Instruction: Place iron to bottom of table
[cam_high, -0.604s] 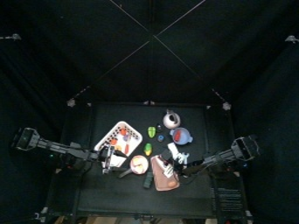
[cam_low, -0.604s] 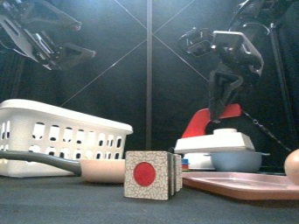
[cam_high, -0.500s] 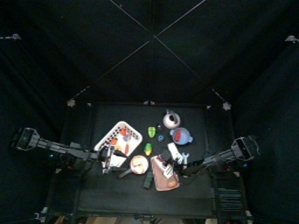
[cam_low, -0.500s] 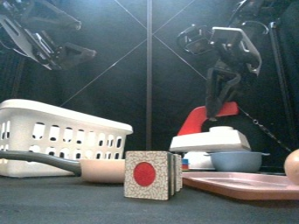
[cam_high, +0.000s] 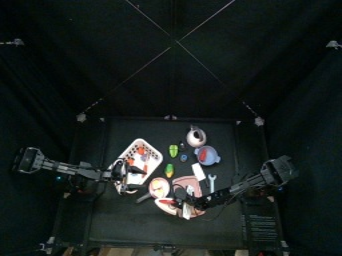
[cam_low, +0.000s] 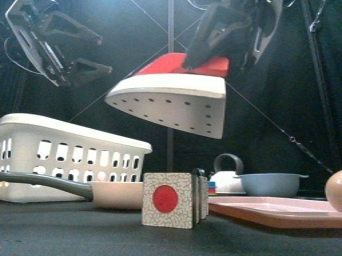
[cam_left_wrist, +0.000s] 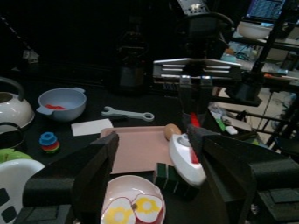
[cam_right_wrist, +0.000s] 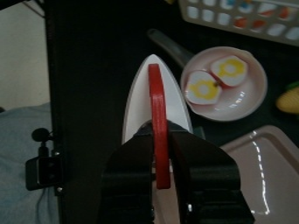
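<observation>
The iron (cam_low: 167, 95), white-soled with a red handle, hangs tilted in the air near the front of the table (cam_high: 131, 226). My right gripper (cam_low: 221, 35) is shut on its red handle from above. The right wrist view looks down the handle of the iron (cam_right_wrist: 156, 96) from my right gripper (cam_right_wrist: 163, 171). From above, the iron (cam_high: 178, 205) sits at the tip of my right gripper (cam_high: 191, 202) near the table's front middle. In the left wrist view the iron (cam_left_wrist: 184, 156) hovers over the tray's edge. My left gripper (cam_left_wrist: 163, 175) stands open and holds nothing, left of the iron.
A white basket (cam_low: 60, 150) stands at the left. A frying pan with egg halves (cam_left_wrist: 128, 203), a checkered block (cam_low: 171, 198) and a pink tray (cam_low: 281, 212) lie near the front. A blue bowl (cam_low: 271, 184), a kettle (cam_low: 230, 178) and a wrench (cam_left_wrist: 126, 113) are farther back.
My right gripper has carried the iron forward and leftward, toward the table's front edge; it now hangs higher and far larger in the front view. The left arm has barely moved.
</observation>
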